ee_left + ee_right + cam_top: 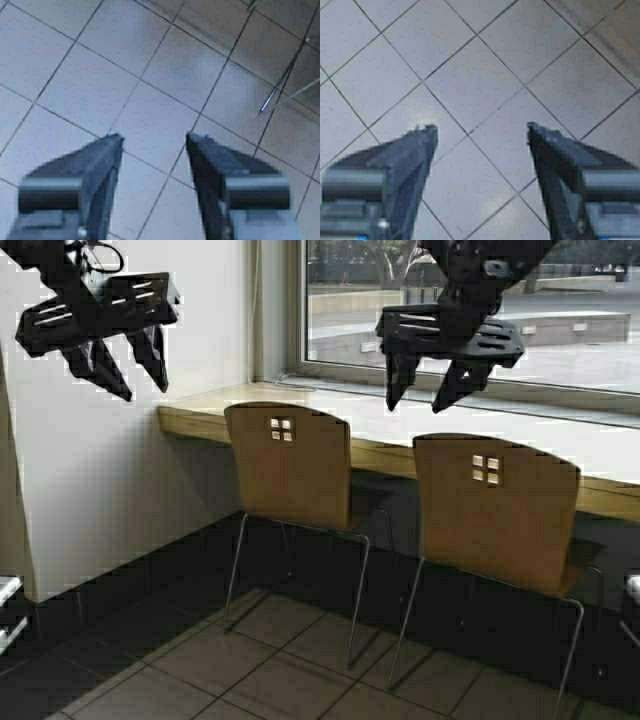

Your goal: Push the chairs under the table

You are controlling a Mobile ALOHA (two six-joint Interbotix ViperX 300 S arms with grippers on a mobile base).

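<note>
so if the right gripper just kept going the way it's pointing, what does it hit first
Probably the tiled floor: the open right gripper points down at bare tiles, with nothing between in its wrist view, though depth is unclear.

1. The left gripper (152, 145) points down at the tiled floor (150, 75), its two dark fingers (95, 170) spread apart, nothing between them;
2. Thin silver chair legs (285, 82) cross one corner — well apart from the gripper.

white wall (120, 470), window (480, 310), tiled floor (250, 660)
</note>
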